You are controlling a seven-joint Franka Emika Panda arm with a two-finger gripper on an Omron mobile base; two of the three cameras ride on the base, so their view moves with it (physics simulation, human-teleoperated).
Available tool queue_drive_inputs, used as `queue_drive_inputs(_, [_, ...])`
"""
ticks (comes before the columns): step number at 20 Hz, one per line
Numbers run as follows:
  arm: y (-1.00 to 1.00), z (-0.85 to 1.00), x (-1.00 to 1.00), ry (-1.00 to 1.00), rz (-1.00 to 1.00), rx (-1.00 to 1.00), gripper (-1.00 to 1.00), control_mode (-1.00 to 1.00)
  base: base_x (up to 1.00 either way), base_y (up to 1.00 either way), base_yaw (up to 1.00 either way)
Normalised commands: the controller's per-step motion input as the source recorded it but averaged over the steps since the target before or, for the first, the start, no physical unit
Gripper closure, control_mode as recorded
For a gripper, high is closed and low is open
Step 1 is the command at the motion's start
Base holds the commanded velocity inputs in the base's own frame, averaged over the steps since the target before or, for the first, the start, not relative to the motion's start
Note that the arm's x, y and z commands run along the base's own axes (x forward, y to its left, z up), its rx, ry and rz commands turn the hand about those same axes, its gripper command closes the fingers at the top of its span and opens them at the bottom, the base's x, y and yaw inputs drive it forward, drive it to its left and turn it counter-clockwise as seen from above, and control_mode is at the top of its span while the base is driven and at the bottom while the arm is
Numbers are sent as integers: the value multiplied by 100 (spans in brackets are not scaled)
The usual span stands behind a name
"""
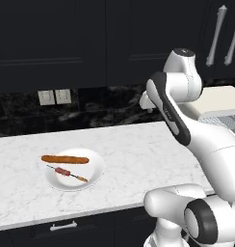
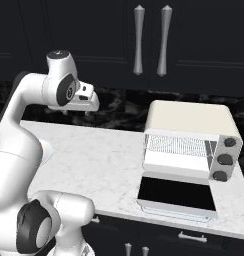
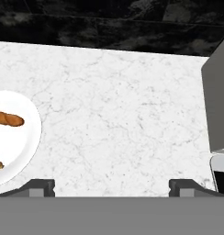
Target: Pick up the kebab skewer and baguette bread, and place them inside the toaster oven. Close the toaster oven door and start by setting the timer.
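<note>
Countertop [image 1: 138,149] of white marble carries everything. Toaster oven [image 2: 191,132] stands at its right end, toaster oven door [image 2: 176,194] dropped flat. Plate [image 1: 93,173] lies well to the left, holding baguette bread [image 1: 65,159] and kebab skewer [image 1: 66,172] side by side. Gripper [image 3: 111,186] hovers between, jaws wide apart and empty. First pickup seems pending: swing left, descend over the plate. Nothing blocks the path.

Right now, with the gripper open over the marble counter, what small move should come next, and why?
Probably swing toward the round white plate and descend on the thin kebab skewer. The open gripper holds nothing, both foods still lie there, and the cream toaster oven stands open.
</note>
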Motion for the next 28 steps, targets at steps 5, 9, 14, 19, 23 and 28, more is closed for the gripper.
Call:
queue_drive_inputs(5, [0,0,0,0,0,0,-100,100,38,-1,-4])
queue_drive_inputs(9, [0,0,0,0,0,0,-100,100,21,0,-7])
queue_drive_inputs(14, [0,0,0,0,0,0,-100,100,0,0,-1])
queue_drive_inputs(19, [-30,-4,1,0,0,0,-100,-100,0,0,0])
queue_drive_inputs(23, [-99,-10,-16,0,0,2,-100,-100,0,0,0])
queue_drive_inputs(28, [-100,-8,-4,-1,0,2,-100,-100,0,0,0])
